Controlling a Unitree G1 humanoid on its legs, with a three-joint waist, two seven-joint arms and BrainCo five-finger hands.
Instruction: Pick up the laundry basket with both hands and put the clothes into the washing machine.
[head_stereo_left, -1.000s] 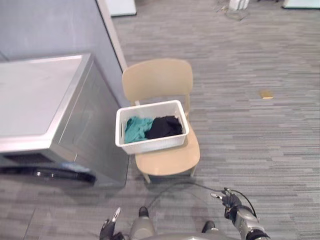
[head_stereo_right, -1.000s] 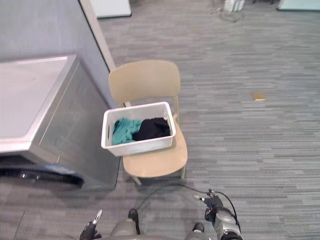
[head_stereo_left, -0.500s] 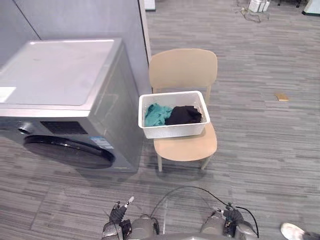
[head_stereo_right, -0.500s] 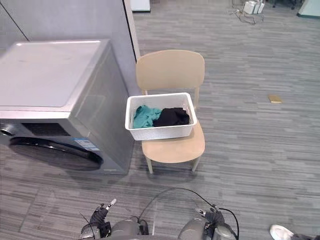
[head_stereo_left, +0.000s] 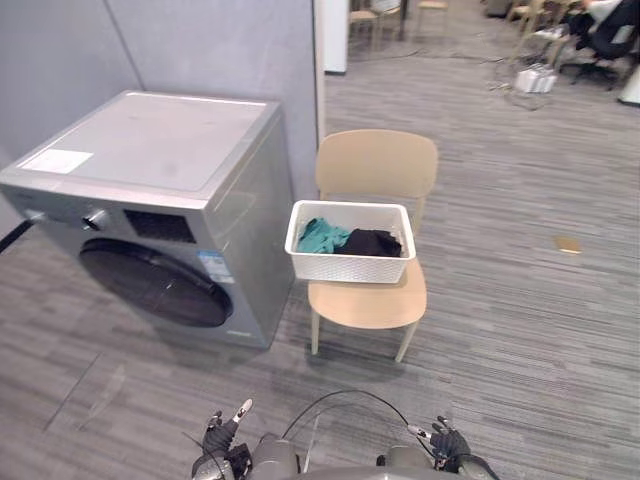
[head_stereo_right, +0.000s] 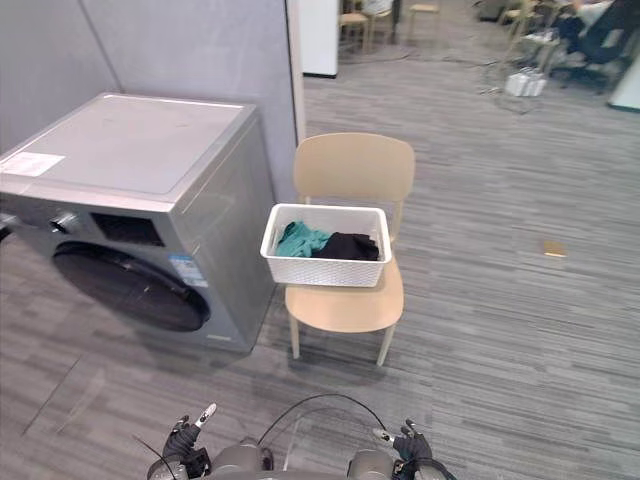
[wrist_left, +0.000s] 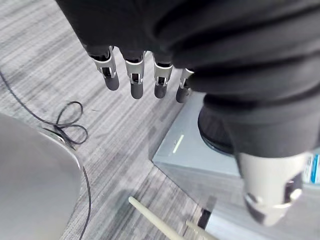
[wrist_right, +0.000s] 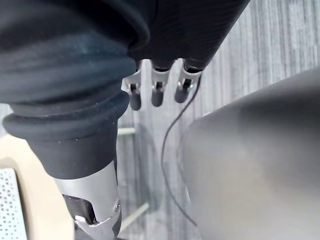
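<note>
Two garments, a teal cloth (head_stereo_left: 322, 236) and a black cloth (head_stereo_left: 372, 242), side by side in the white laundry basket (head_stereo_left: 350, 269) in the left eye view. Basket on the seat of a tan chair (head_stereo_left: 377, 165), just beside the grey washing machine (head_stereo_left: 170, 150), round dark door (head_stereo_left: 155, 285) shut. Low at the near edge, left hand (head_stereo_left: 222, 440) and right hand (head_stereo_left: 447, 443), well apart from the basket, both empty.

From the right eye: white sticker (head_stereo_right: 25, 164) on the machine's top, blue label (head_stereo_right: 181, 268) beside the door, print on both too small to read.

Left wrist view: fingers (wrist_left: 136, 82) straight and released, hanging over the striped grey floor (wrist_left: 60, 55), grasping nothing.

Right wrist view: fingers (wrist_right: 157, 92) likewise slack and straight, nothing held; beyond, a sliver of the basket's perforated wall and the chair seat.
</note>
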